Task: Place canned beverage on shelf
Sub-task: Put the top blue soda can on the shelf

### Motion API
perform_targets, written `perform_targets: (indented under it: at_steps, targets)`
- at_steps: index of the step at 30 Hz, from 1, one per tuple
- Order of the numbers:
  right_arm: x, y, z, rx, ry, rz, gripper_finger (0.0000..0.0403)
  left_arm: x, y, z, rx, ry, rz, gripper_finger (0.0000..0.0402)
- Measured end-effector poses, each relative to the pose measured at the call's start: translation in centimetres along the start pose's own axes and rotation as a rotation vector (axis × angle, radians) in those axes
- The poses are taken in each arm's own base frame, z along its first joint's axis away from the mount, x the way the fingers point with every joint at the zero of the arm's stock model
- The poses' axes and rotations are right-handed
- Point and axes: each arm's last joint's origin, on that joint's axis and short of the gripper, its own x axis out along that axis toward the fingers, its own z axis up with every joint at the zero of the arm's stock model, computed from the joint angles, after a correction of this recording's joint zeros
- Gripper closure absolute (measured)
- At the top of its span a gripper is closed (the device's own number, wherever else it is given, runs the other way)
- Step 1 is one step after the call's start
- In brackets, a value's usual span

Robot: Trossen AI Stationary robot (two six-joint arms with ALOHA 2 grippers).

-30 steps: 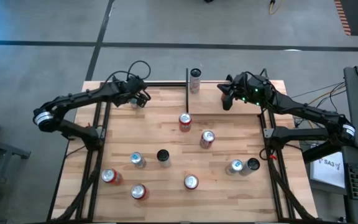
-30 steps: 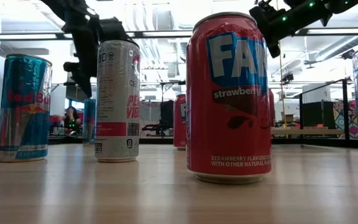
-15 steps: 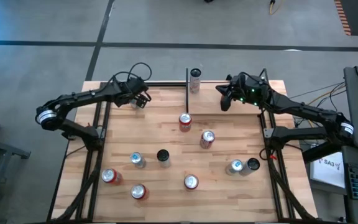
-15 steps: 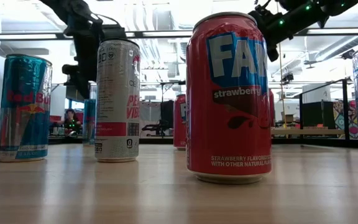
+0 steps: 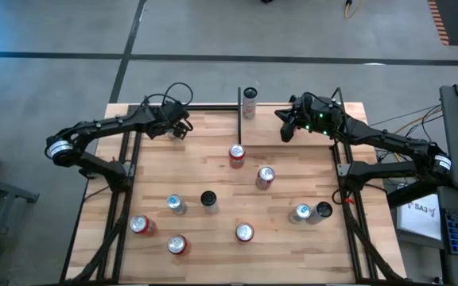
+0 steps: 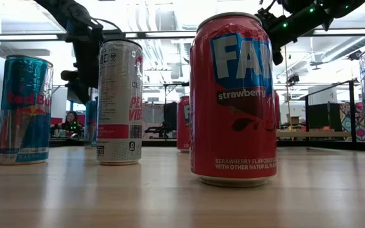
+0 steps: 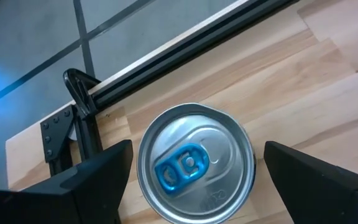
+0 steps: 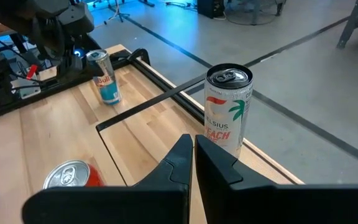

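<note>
Left gripper (image 5: 180, 127) sits upper left of the high view, fingers spread wide on either side of the blue-tabbed can (image 7: 194, 163), not clamped yet; I'm straddling it to grab from above. That can stands on the tabletop by its black rail. Right gripper (image 5: 286, 127), upper right, is shut and empty, parked clear. Other cans dot the table (image 5: 293, 183).

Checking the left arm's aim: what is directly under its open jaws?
A blue-tabbed can stands upright between the left gripper's open jaws, on the wooden tabletop by the black rail. Only its silver lid shows; its sides and label are hidden.
</note>
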Motion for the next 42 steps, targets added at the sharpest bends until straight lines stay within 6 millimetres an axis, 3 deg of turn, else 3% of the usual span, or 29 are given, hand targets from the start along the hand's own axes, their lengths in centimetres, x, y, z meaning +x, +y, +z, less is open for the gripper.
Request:
perform_targets:
  at_steps: [6,15,20,25,33,42]
  targets:
    - [0.0,0.2,0.0,0.001,0.001,0.008,0.0394,0.0,-0.1,0.1,-0.006,-0.008,-0.004,0.0069]
    - [0.0,0.6,-0.1,-0.004,0.003,0.025,0.0394,0.0,-0.2,0.1,-0.022,-0.007,-0.013,0.0158]
    - [0.0,0.6,-0.1,-0.004,0.003,0.025,0.0394,-0.8,-0.1,-0.1,0.002,-0.017,-0.029,0.0162]
    - [0.0,0.6,0.0,-0.012,-0.006,0.027,0.0394,-3.9,0.2,-0.6,0.020,-0.109,-0.097,0.0159]
    - [0.0,0.9,0.4,-0.021,-0.043,0.070,0.0394,-10.8,1.6,-1.8,0.066,-0.395,-0.337,0.0158]
    - [0.2,3.8,1.3,-0.094,-0.174,0.322,0.0394,-16.7,1.0,-2.1,0.115,-0.734,-0.704,0.0158]
